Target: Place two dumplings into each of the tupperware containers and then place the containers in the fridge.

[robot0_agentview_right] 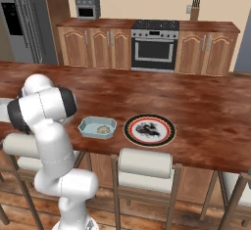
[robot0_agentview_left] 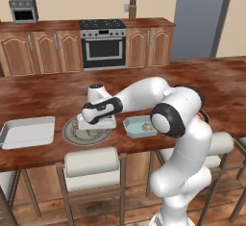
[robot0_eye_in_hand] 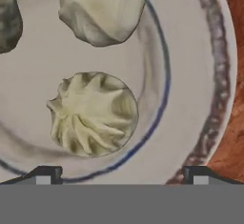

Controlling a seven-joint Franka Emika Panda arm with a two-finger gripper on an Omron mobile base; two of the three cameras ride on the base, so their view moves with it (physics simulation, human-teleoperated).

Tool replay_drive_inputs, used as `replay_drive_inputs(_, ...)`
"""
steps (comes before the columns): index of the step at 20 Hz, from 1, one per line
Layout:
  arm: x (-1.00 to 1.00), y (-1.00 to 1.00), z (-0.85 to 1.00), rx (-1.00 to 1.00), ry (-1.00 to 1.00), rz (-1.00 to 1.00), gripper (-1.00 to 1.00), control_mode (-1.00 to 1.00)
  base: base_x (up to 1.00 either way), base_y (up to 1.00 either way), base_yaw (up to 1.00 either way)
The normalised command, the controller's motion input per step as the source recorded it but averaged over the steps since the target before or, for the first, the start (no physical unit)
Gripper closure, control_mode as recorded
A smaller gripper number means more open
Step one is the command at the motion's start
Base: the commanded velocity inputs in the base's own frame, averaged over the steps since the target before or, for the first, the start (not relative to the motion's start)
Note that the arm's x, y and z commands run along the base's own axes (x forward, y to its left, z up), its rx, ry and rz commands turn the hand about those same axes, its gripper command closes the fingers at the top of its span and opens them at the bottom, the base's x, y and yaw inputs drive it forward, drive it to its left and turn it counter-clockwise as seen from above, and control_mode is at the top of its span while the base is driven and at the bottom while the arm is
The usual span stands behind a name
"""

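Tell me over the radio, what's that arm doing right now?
Gripper open, low over grey plate. Crimped dumpling ahead of the fingertips, not gripped. Second dumpling beside it. Blue tub holds one dumpling already.

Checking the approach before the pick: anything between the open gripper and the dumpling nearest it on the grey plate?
Nothing visible. In the hand view the gripper is open, the dumpling beyond its tips, toward the left one, with bare plate between the tips. A second dumpling lies further along the plate, apart from the first and outside the jaws' line.

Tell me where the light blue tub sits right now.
The light blue tub sits near the counter's front edge, between the grey plate and the dark-rimmed plate, holding something pale.
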Motion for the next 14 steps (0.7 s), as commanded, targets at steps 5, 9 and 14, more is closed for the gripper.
replay_drive_inputs(5,0.36,0.09,0.00,0.01,-0.01,0.00,-1.00,-1.00,0.00,0.00,0.00)
replay_drive_inputs(9,0.28,0.14,0.00,0.00,0.00,0.00,-1.00,-1.00,0.00,0.00,0.00)
replay_drive_inputs(14,0.02,0.16,0.00,0.00,0.00,0.00,-1.00,-1.00,0.00,0.00,0.00)
